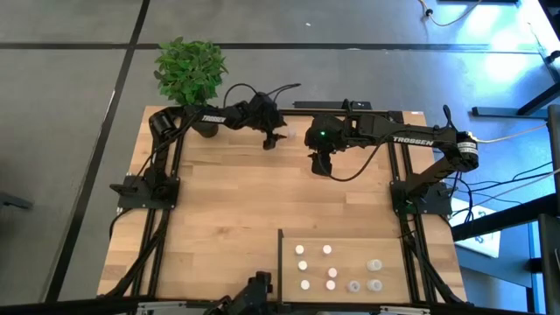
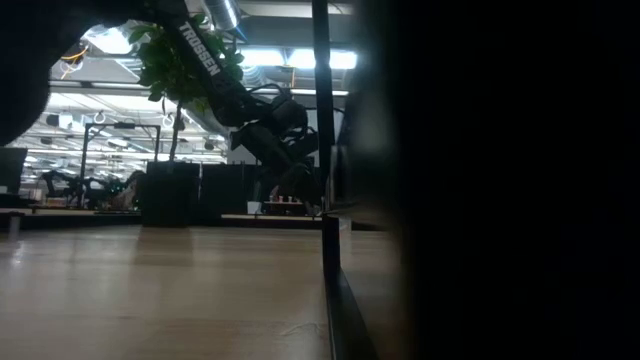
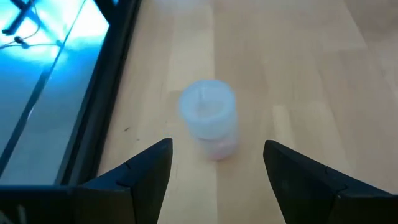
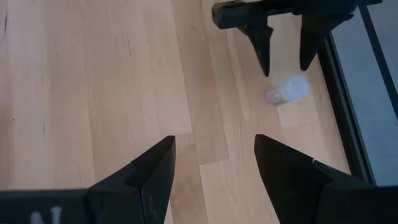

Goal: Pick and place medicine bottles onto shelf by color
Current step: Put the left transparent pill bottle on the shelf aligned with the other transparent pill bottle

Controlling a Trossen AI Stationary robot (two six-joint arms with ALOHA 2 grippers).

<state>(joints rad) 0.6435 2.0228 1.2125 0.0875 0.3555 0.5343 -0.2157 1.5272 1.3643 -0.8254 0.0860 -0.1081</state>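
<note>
The left gripper (image 3: 217, 171) is hovering partly open and empty above a translucent bottle (image 3: 208, 118) standing near the table's far edge. The bottle is lying just ahead of the fingertips, centred on the gap, its long axis roughly upright. The right gripper (image 4: 214, 162), open and empty, is waiting nearby over bare wood; the left is nearer. The shelf (image 1: 420, 254), holding sorted bottles, is lying well apart at the near right corner.

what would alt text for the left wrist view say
A small translucent bottle with a pinkish base stands on the wooden table, just ahead of the open left gripper, whose two dark fingers frame it. A black frame rail runs along the table edge.
</note>
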